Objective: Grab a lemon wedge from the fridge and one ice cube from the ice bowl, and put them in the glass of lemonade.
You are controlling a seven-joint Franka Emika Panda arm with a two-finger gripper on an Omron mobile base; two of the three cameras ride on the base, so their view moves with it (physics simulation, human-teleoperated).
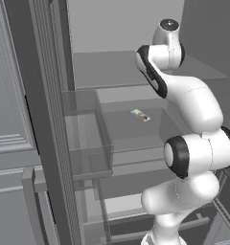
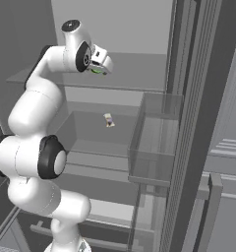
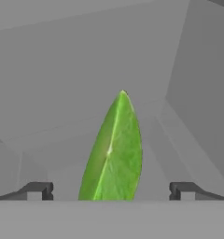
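Green wedge (image 3: 115,149) was seen centred between wide-open, empty gripper (image 3: 111,190) tips, on upper fridge (image 2: 139,69) shelf. If jaws were closed off-centre, wedge could be squeezed out sideways.

No readable text, label, brand, number or sign appears on any surface in these views.

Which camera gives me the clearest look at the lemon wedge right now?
The hand view: the lemon wedge stands large between the open claw tips. The right base view gives a green sliver at the claw; in the left, the arm blocks it.
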